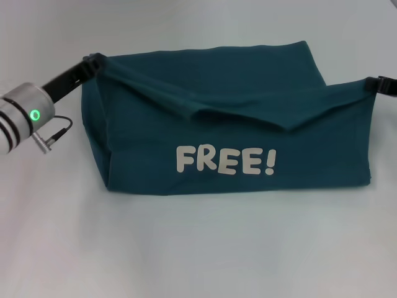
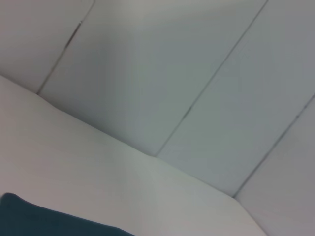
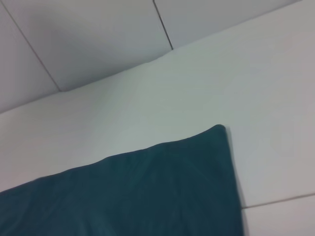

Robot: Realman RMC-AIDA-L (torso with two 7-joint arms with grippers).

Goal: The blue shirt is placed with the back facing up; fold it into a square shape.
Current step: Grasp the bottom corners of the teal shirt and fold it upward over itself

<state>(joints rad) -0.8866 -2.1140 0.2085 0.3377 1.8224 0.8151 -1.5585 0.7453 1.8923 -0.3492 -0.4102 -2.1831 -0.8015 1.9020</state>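
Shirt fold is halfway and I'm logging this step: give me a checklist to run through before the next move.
1. Left gripper on its shirt corner: ok.
2. Right gripper on the opposite corner: ok, though mostly out of frame.
3. Held edge level: not ok, it sags in the middle.
4. FREE! lettering facing up on the near layer: ok.
5. Finger closure: ok, both closed on the cloth.
6. Square shape reached: not ok.

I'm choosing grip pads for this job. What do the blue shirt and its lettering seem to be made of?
The blue shirt looks like soft matte knit cloth, likely cotton: it drapes and creases between the left gripper and right gripper. The lettering looks like a flat cream print, smooth-edged; whether it is ink or vinyl cannot be told.
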